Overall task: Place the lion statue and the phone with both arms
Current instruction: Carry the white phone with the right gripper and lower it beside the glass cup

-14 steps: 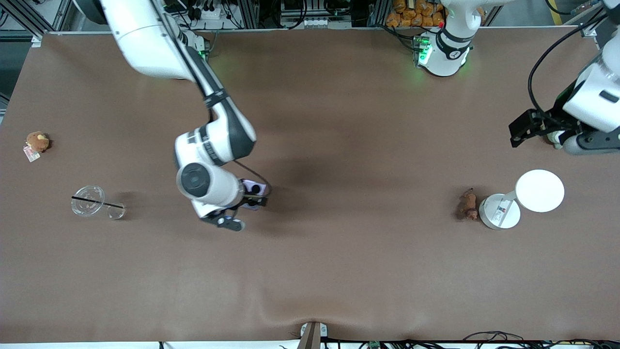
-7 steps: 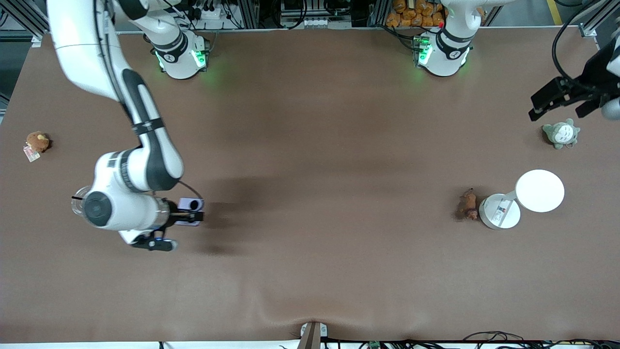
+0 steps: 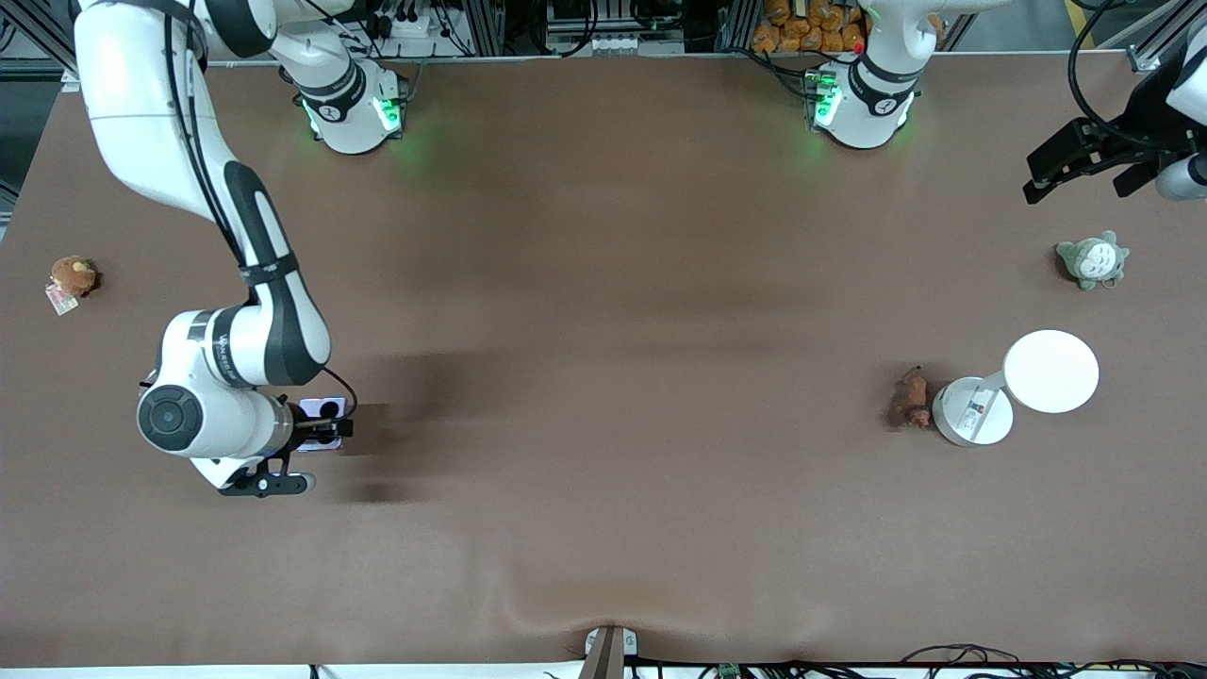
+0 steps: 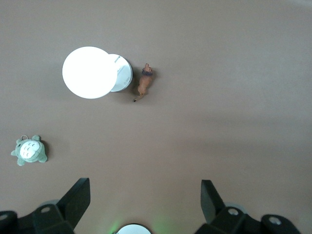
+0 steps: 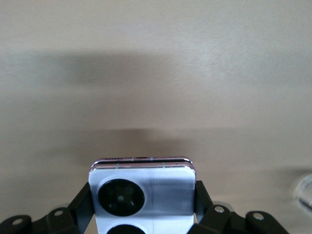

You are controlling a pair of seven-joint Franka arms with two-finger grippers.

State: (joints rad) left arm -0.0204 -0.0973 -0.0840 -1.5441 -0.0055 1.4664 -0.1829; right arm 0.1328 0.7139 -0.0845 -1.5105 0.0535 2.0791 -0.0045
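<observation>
Brown matting is covering the whole tabletop (image 3: 603, 283), with both arm bases standing along its farthest edge. Toward the right arm's end, the right gripper (image 3: 325, 429) is hanging over bare matting, its fingers (image 5: 202, 195) clamping the phone (image 3: 321, 415) by its two side edges; the phone's camera circles are facing up. The left gripper (image 3: 1084, 170) is hovering near the farthest corner at the left arm's end, its fingers (image 4: 78, 197) standing wide apart and holding nothing. A white round lamp-like stand (image 3: 1014, 387) is lying near the left arm's end, and the lion statue (image 3: 910, 398) is lying on the matting just beside its base, toward the middle of the tabletop. A grey-green plush (image 3: 1092, 261) is sitting nearer the farthest edge than the stand. A brown plush with a tag (image 3: 71, 278) is resting close to the edge at the right arm's end.
</observation>
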